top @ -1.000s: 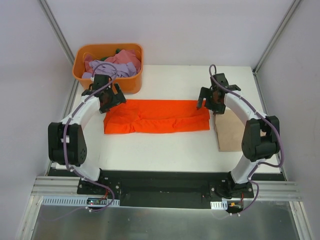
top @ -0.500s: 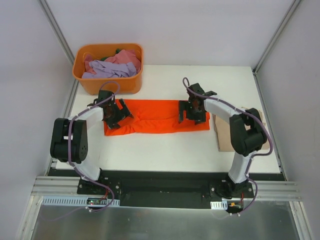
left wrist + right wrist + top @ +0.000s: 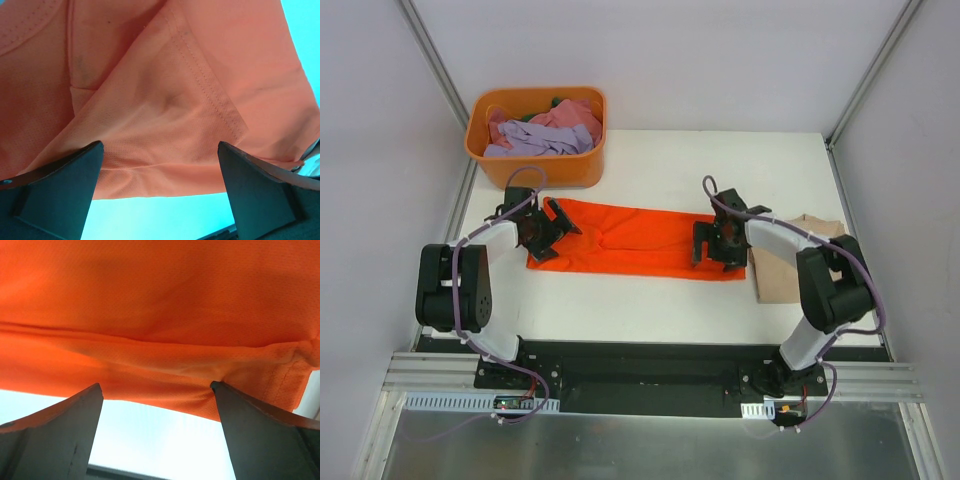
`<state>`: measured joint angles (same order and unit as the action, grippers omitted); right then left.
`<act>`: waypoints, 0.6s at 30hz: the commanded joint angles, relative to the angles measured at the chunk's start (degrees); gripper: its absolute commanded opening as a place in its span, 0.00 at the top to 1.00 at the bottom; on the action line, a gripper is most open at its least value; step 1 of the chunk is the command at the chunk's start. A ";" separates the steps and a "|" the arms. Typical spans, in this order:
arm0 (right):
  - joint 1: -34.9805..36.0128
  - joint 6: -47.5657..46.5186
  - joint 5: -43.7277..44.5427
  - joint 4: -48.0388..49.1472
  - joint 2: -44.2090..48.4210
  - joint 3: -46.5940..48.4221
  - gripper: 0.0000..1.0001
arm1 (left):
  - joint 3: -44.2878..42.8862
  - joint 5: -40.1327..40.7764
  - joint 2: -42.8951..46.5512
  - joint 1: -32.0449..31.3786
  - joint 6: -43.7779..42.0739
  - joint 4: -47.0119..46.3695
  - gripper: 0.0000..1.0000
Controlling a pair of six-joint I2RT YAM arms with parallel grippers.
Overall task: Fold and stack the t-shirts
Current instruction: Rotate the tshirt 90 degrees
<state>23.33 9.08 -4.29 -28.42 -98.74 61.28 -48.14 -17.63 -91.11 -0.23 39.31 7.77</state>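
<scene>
An orange t-shirt lies folded into a long strip across the middle of the white table. My left gripper rests low on its left end, jaws wide open; in the left wrist view the shirt's hemmed edge lies between the dark fingers. My right gripper sits on the shirt's right part, jaws also wide open; in the right wrist view the near edge of the shirt spans the gap, bunched against the right finger. A folded tan shirt lies at the right.
An orange basket at the back left holds several purple and pink garments. White walls and metal posts close in the table on both sides. The black arm rail runs along the near edge.
Both grippers came from the shirt's far corners down onto the cloth. The right one then moved nearer and rightward, and the shirt's right end now sits skewed toward the near edge.
</scene>
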 commanded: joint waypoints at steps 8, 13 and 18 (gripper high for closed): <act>15.06 12.79 -4.84 -3.48 16.29 -19.08 0.04 | -2.47 0.93 -4.94 -11.44 4.54 -0.04 0.01; 18.59 16.76 -6.69 -1.81 17.79 -21.37 0.04 | -15.02 1.90 -16.44 -18.66 5.87 -0.04 0.01; 20.43 17.02 -7.74 -1.37 19.37 -21.37 0.04 | -30.49 -1.10 -26.47 -22.35 5.69 0.49 0.01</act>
<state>42.15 23.42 -9.52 -29.08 -80.12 41.80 -70.63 -19.51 -110.48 -20.10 44.77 6.28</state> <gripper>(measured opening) 0.958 0.990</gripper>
